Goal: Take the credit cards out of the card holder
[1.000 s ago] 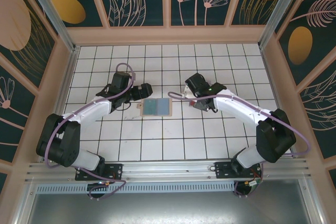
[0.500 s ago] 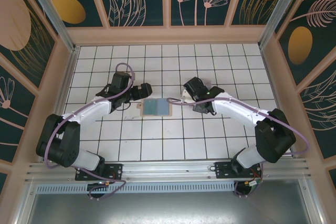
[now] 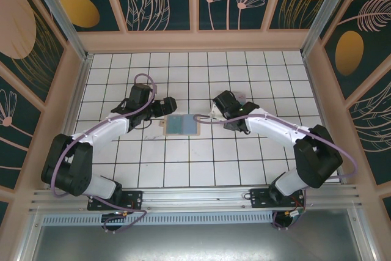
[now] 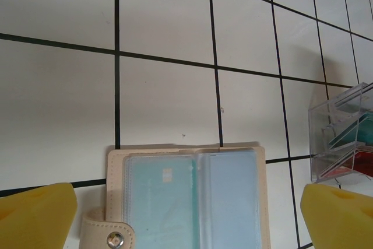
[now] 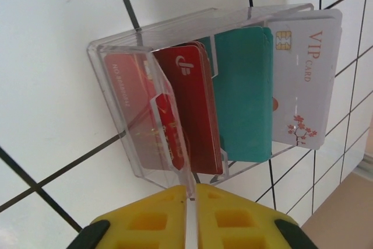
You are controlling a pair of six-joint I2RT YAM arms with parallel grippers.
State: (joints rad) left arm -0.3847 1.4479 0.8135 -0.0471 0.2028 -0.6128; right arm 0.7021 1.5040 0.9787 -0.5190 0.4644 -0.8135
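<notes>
Card holder (image 4: 192, 190), one small tan folding wallet, lies opened flat on the white tiled table (image 3: 183, 169), mid-table, between the two grippers and left of the single clear plastic tray (image 5: 192, 18). We count two clear pockets side by side in it. The left pocket holds a teal card with a chip (image 4: 160, 196); the right looks blue-grey, and we cannot tell whether a card sits there. One tan snap tab (image 4: 111, 234) juts from its left edge.

In the tray we see stacks of cards standing on edge: red cards (image 5: 192, 109), teal cards (image 5: 245, 97) and white VIP cards (image 5: 303, 86).

Our left gripper (image 4: 187, 217) has its yellow fingers spread wide, one on each side of the wallet. Our right gripper (image 5: 191, 211) has its fingers almost together at the tray's near edge, with only a thin slit and nothing visible between them.
</notes>
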